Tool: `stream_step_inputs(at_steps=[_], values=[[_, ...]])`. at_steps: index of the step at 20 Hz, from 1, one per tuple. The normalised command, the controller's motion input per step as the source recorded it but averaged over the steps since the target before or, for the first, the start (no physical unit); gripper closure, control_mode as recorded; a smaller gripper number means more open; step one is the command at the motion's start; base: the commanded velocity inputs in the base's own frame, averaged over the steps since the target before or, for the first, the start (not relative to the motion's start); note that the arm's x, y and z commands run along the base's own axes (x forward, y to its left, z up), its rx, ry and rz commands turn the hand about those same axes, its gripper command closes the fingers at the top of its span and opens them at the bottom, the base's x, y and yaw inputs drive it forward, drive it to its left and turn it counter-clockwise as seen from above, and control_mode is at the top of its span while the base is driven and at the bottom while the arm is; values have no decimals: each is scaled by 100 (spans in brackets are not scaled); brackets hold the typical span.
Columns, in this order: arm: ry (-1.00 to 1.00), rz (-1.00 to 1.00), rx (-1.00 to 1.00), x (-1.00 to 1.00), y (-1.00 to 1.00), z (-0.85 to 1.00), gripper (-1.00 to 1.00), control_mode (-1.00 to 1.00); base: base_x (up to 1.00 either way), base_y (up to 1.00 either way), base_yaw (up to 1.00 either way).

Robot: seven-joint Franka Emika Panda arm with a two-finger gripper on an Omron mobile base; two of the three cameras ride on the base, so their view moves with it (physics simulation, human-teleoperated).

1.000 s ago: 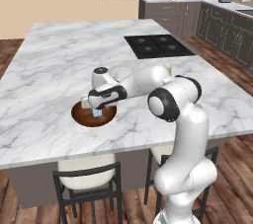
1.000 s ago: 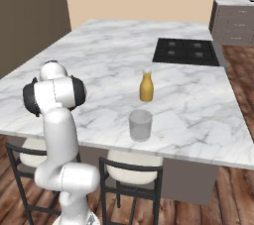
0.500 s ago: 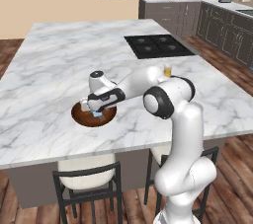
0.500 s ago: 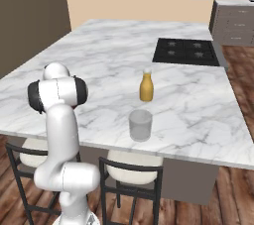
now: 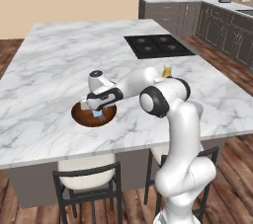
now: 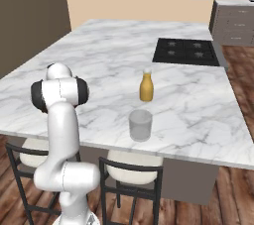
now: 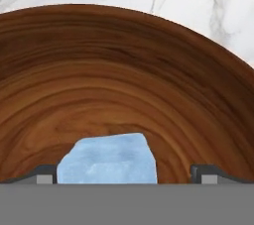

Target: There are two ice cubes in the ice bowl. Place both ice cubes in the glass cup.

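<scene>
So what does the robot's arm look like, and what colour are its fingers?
The arm is glossy white, built of fat rounded tube segments with dark grey-black rings at the joints. Its hand is a small white block with a dark band. The fingers are little dark grey square-ended tips. No loose cables show.

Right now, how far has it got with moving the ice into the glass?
Nothing is delivered yet: the glass cup looks empty. In hand: the open gripper is down in the wooden ice bowl, fingers either side of an ice cube, not closed. Both cubes remain to move.
</scene>
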Motion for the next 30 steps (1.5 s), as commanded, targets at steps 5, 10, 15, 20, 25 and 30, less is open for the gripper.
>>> stream_step_inputs(at_steps=[5, 10, 15, 20, 25, 30], values=[[1, 0, 0, 2, 5, -17, -100, -100, 0, 0, 0], [0, 0, 0, -5, 0, -14, -100, -100, 0, 0, 0], [1, 0, 0, -2, 0, -1, 100, -100, 0, 0, 0], [-5, 0, 0, -18, 0, 3, 100, -100, 0, 0, 0], [-16, -1, 3, -52, -11, 71, 100, -100, 0, 0, 0], [-8, -8, 12, -67, -47, 100, 100, -100, 0, 0, 0]])
